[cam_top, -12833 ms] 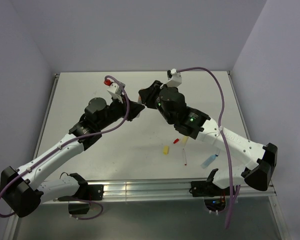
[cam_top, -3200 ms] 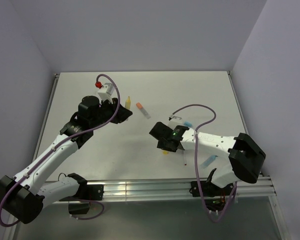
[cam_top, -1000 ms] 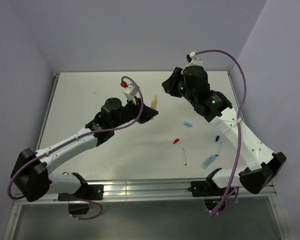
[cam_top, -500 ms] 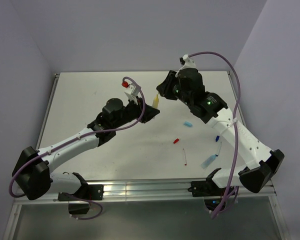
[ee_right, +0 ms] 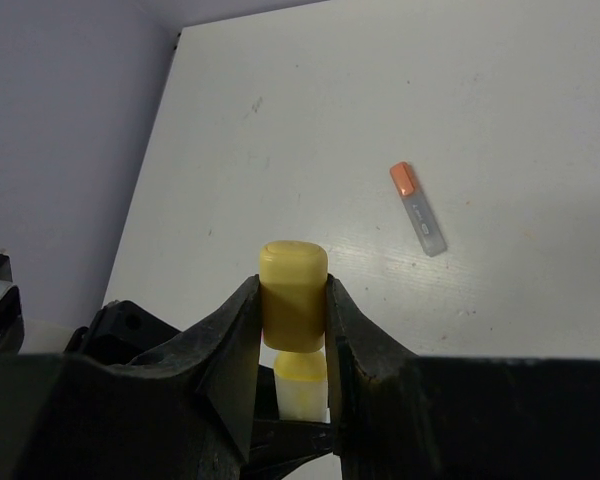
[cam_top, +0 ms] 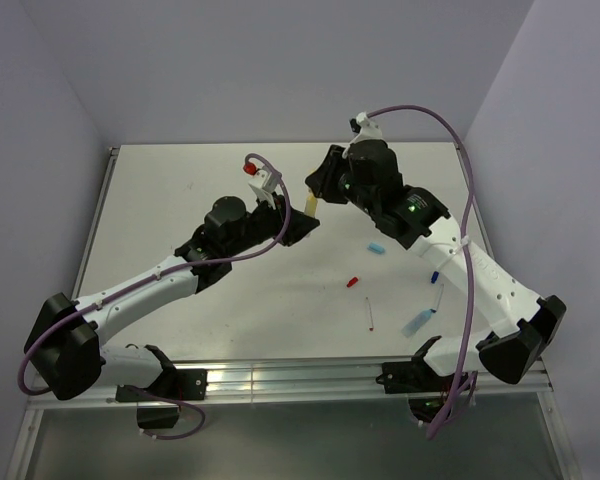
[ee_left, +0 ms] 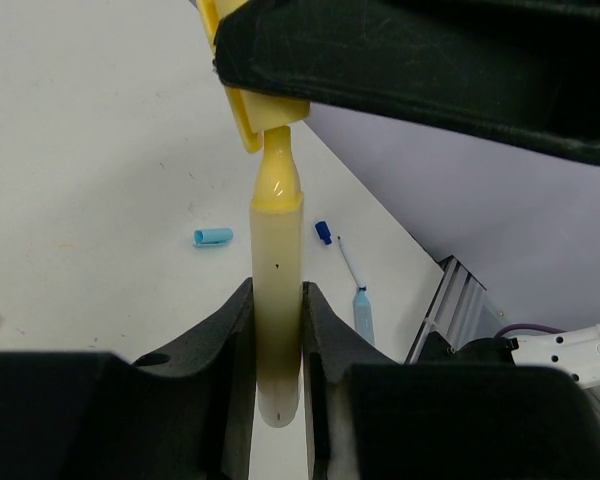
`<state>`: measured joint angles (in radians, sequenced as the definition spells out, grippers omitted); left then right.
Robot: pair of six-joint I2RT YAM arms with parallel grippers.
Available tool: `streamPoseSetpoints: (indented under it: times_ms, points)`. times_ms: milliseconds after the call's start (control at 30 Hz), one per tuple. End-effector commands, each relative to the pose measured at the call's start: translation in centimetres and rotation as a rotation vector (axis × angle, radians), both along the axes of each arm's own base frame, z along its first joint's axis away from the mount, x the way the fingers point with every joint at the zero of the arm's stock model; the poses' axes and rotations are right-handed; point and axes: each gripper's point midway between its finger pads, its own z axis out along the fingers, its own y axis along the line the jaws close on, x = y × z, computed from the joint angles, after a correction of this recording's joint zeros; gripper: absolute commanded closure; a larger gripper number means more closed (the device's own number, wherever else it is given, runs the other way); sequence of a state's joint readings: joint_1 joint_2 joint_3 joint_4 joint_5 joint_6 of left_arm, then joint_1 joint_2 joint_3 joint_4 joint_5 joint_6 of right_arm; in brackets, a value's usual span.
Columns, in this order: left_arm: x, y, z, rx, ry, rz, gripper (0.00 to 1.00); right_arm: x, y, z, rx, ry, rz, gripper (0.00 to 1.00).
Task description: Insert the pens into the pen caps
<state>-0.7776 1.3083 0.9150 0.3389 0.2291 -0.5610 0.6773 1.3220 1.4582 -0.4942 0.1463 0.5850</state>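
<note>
My left gripper [cam_top: 302, 224] is shut on the yellowish pen [cam_top: 308, 204] and holds it above the table; it also shows in the left wrist view [ee_left: 277, 300]. My right gripper [cam_top: 316, 188] is shut on the yellow cap [ee_right: 293, 295]. The cap's open end sits right at the pen's yellow tip [ee_left: 278, 182], in line with it. On the table at the right lie a light blue cap [cam_top: 376, 247], a red cap [cam_top: 352, 282], a thin red pen [cam_top: 369, 313], a dark blue cap [cam_top: 433, 275], a thin dark blue pen [cam_top: 439, 297] and a light blue pen [cam_top: 417, 321].
A white pen wearing an orange cap [ee_right: 417, 208] lies on the table beyond the grippers in the right wrist view; the arms hide it from above. The metal rail [cam_top: 280, 378] runs along the near edge. Walls stand at the back and sides.
My right gripper has moved left and down with the yellow cap, up to the tip of the pen. My left gripper has held nearly still.
</note>
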Motion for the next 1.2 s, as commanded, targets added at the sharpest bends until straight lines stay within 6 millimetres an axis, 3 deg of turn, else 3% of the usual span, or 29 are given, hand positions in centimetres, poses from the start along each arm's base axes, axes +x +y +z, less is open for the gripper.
streamPoseSetpoints:
  times_ms: [0,400,600,833,1167]
  points:
    - [0.3,0.3,4.8,-0.084,-0.111,0.014,1.00,0.2,0.7,0.6,0.002,-0.033,0.006,1.00]
    - [1.4,2.2,6.7,-0.149,-0.123,0.048,1.00,-0.3,1.6,-0.2,-0.021,-0.034,0.017,1.00]
    - [1.6,2.8,7.5,-0.192,-0.122,0.047,1.00,-1.4,3.7,-0.6,-0.043,-0.042,0.045,1.00]
    - [0.8,3.9,9.4,-0.245,-0.157,0.047,1.00,-2.8,5.0,-0.5,-0.027,-0.058,0.066,1.00]
    - [-0.9,5.1,11.4,-0.268,-0.253,0.009,1.00,-4.9,6.6,-2.1,-0.073,-0.050,0.155,1.00]
